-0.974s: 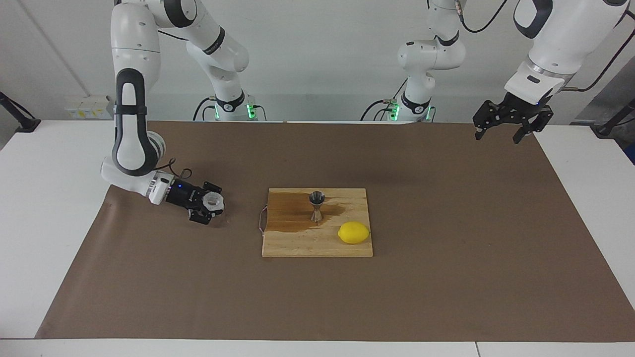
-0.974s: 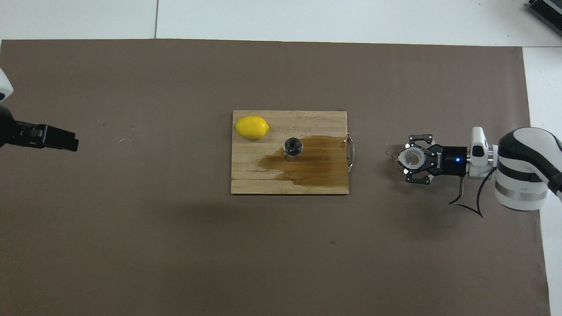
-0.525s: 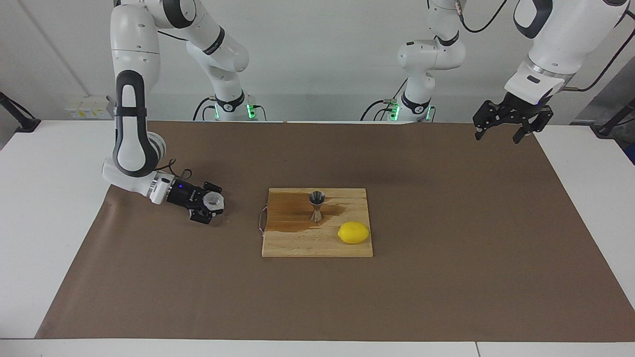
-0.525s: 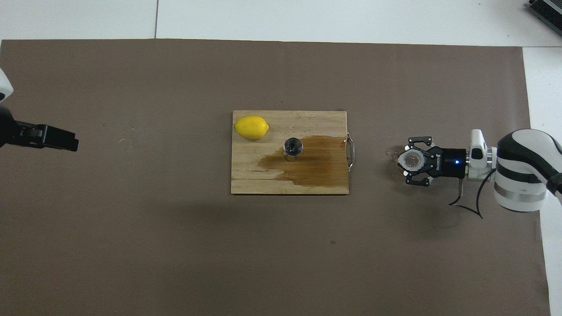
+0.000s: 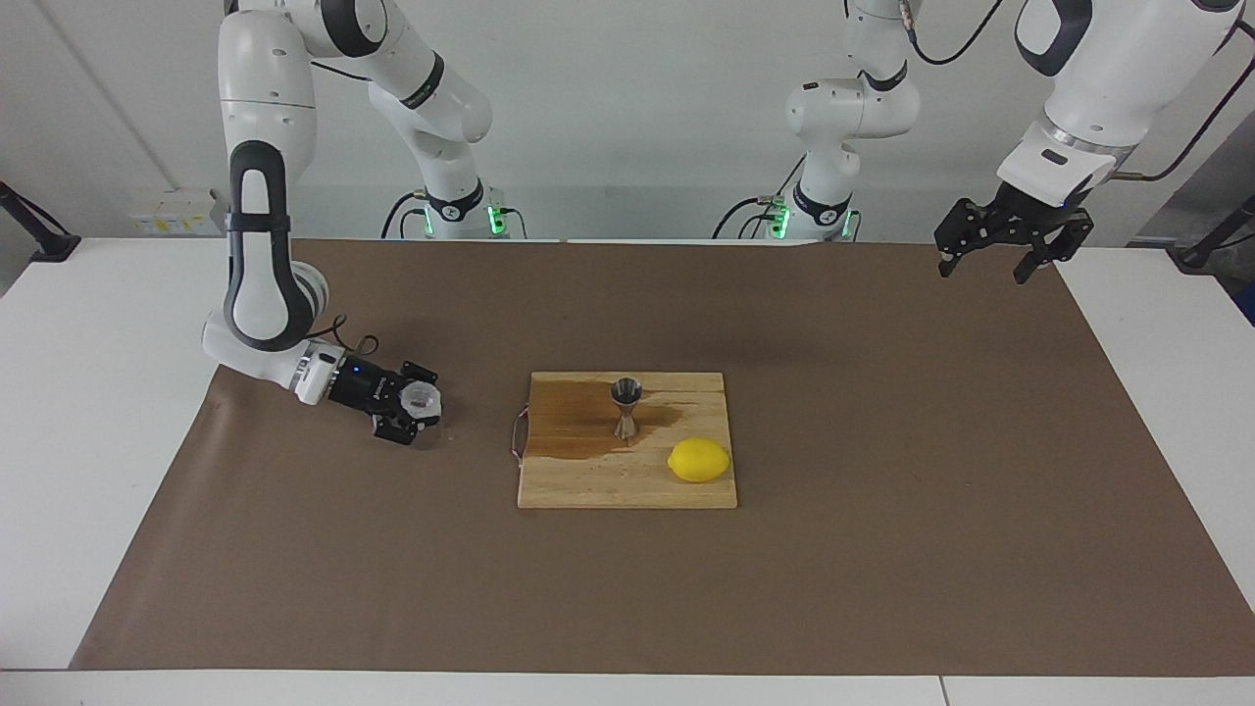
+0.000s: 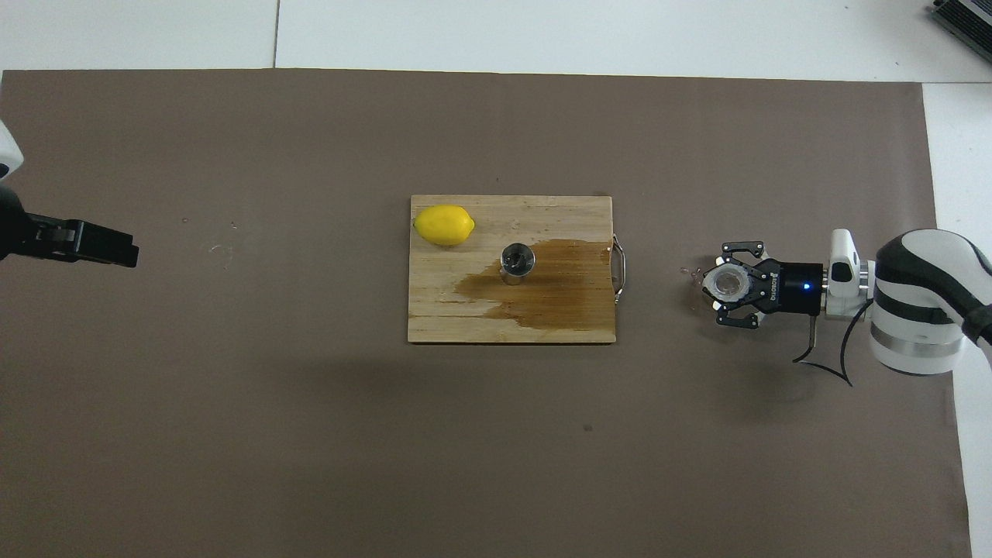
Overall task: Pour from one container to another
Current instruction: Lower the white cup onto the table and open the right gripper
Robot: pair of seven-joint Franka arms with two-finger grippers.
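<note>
Right gripper [image 5: 417, 412], low over the brown mat toward the right arm's end of the worktop, jaws clamped on the small white crinkled cup [image 5: 423, 397], mouth up. Steel hourglass jigger [image 5: 626, 406] upright on the wooden cutting board [image 5: 588, 480], in a brown stain [image 6: 558, 291]; only the facing view shows its waist. Yellow lemon [image 5: 699, 460] beside it. Left gripper [image 5: 995, 258] waits raised, jaws wide. Right gripper lettering reads ROBOTIQ.

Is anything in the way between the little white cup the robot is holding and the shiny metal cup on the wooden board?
Nothing visible is. The right gripper holds the white cup low over the brown mat. Only bare mat and the cutting board edge with its handle lie between it and the jigger. The lemon lies toward the left arm's end.
</note>
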